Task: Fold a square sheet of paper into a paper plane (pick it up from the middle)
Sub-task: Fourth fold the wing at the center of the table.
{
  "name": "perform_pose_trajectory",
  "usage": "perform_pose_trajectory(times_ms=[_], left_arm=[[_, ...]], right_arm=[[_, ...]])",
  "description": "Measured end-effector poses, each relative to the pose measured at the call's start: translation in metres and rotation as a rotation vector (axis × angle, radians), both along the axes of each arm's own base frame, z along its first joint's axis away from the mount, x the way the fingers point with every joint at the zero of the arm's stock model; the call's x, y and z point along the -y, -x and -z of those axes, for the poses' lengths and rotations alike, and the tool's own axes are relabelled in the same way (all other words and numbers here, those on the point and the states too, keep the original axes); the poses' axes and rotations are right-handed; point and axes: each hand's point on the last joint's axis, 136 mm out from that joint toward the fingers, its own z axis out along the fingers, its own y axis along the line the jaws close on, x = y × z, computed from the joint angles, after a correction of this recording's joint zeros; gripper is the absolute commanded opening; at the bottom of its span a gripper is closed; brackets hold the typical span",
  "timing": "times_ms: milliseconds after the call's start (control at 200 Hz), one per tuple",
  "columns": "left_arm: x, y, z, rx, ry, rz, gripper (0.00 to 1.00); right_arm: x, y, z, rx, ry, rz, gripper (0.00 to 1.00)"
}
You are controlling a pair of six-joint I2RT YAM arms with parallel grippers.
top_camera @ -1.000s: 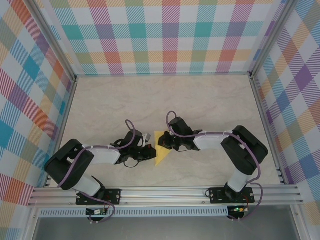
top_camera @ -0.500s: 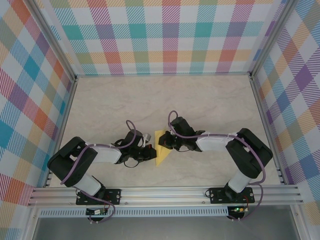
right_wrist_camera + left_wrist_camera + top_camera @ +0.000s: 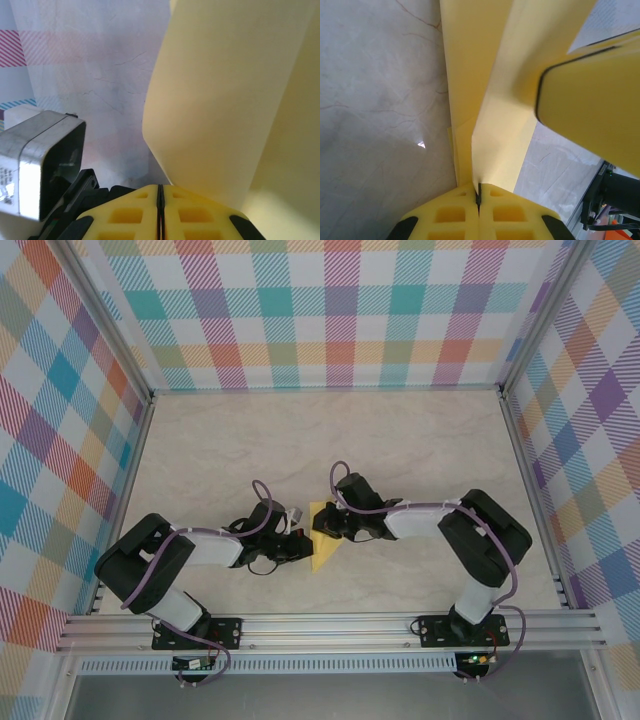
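**Left gripper (image 3: 301, 543) and right gripper (image 3: 322, 525) meeting at the sheet of paper (image 3: 323, 554)**

Top view. Both my arms are reaching inward over the marbled table (image 3: 400, 440). The wrists are coming nearly nose to nose near the front middle. The pale-yellow sheet is lying between the two grippers, folded into a narrow wedge pointing toward the near rail. Its far end is sitting under my right gripper and its left edge is lying against my left one. From up here I cannot tell how either pair of jaws is standing.

Left wrist view. My left gripper (image 3: 478, 194) is pinching the sheet of paper (image 3: 485, 75). The yellow pads are pressing together, and a creased edge is running straight down into the seam between them. The paper is rising away from the pads in layers, one flap lifting off the table (image 3: 375, 110). One yellow finger (image 3: 590, 100) of my right gripper is sitting over the paper at the upper right.

Right wrist view. My right gripper (image 3: 160, 194) is showing its pads closed to a thin dark line. The sheet of paper (image 3: 225, 100) is curling up just beyond the right-hand pad. I cannot tell whether an edge is caught in the seam. A grey metal box (image 3: 40, 160) is sitting low on the left, with the table (image 3: 90, 60) lying behind it.
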Motion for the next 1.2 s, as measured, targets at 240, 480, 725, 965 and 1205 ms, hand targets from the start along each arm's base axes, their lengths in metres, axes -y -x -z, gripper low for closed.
perform_pose_trajectory(times_ms=[240, 480, 725, 965, 1205], left_arm=[[-0.001, 0.001, 0.001, 0.003, -0.006, 0.006, 0.0], [-0.001, 0.001, 0.001, 0.008, -0.008, 0.011, 0.0], [-0.001, 0.001, 0.001, 0.011, -0.008, 0.014, 0.0], [-0.001, 0.002, 0.001, 0.02, -0.008, 0.033, 0.0], [0.0, 0.004, 0.0, 0.017, -0.007, 0.046, 0.0]], right_arm=[[0.0, -0.002, 0.011, -0.012, 0.011, 0.004, 0.1], [0.004, -0.003, 0.015, -0.019, 0.029, 0.016, 0.1], [0.017, -0.001, 0.016, -0.01, 0.072, 0.05, 0.1], [0.024, 0.002, -0.002, 0.023, 0.059, 0.056, 0.14], [0.027, 0.005, -0.012, 0.039, 0.064, 0.053, 0.23]])
